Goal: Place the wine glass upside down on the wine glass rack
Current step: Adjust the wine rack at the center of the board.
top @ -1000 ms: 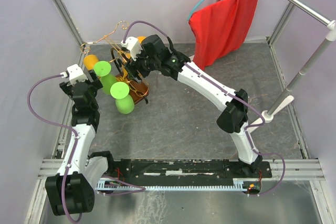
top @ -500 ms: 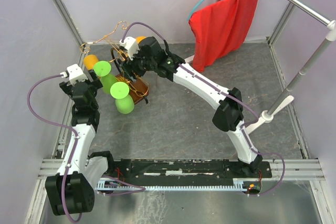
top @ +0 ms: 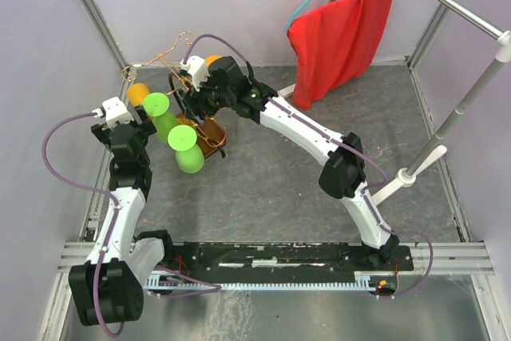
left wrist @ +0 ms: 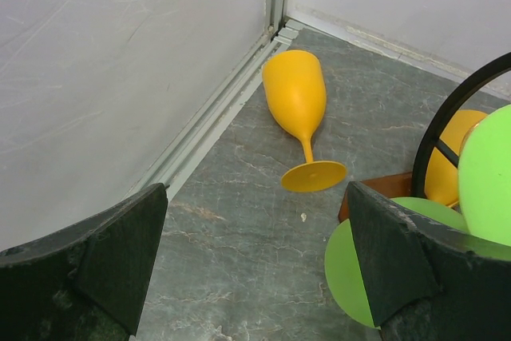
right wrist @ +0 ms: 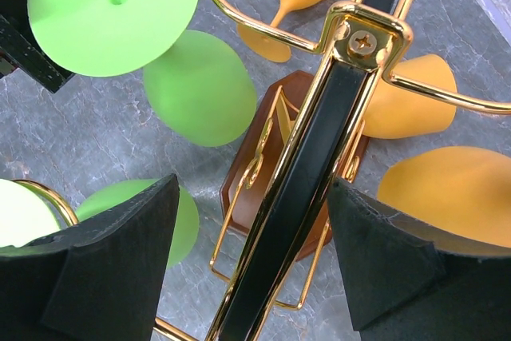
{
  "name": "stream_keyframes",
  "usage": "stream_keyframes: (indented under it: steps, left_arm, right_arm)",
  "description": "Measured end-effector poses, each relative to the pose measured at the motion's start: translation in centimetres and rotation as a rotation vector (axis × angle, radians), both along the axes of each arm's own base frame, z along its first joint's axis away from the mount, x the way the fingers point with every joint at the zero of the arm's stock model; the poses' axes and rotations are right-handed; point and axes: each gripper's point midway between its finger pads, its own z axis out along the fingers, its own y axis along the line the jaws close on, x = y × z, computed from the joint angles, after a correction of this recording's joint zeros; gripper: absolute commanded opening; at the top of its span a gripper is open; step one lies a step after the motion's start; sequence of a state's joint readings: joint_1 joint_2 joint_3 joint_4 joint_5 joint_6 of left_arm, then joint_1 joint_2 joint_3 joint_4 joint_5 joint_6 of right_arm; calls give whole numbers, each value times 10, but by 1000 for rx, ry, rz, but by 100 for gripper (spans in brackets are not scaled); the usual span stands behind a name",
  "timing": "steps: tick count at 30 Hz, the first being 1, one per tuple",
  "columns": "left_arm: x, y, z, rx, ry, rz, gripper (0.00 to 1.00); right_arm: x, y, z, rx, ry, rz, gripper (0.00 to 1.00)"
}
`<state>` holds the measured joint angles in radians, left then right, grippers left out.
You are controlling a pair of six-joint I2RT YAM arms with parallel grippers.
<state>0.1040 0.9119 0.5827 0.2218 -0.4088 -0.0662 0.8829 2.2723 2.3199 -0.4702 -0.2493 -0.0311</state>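
The wine glass rack [top: 204, 128] has copper wire arms, a brown wooden base [right wrist: 273, 121] and a black loop handle [right wrist: 313, 167]. Green glasses [top: 182, 137] and orange glasses [right wrist: 409, 108] hang on it upside down. One orange wine glass [left wrist: 297, 105] lies on its side on the floor by the left wall; it also shows in the top view [top: 138, 92]. My left gripper [left wrist: 255, 269] is open and empty, a little short of that glass. My right gripper [right wrist: 251, 265] is open above the rack, jaws either side of the black handle, not touching it.
The left wall and its floor rail [left wrist: 215, 117] run close beside the lying glass. A green glass foot [left wrist: 351, 273] sits right by my left gripper's right finger. A red cloth [top: 339, 33] hangs at the back right. A metal pole stand [top: 447, 129] is on the right.
My right gripper has moved left and further over the rack, bringing the black handle between its jaws. The left arm and the glasses have not moved.
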Motion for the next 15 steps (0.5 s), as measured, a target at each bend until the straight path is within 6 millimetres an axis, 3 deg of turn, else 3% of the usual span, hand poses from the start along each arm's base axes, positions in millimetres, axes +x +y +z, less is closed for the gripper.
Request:
stream_keyframes:
  steps: [15]
  left_arm:
    - [3, -1, 0, 0, -5, -3, 99]
  right_arm:
    - [13, 11, -2, 88, -8, -57, 82]
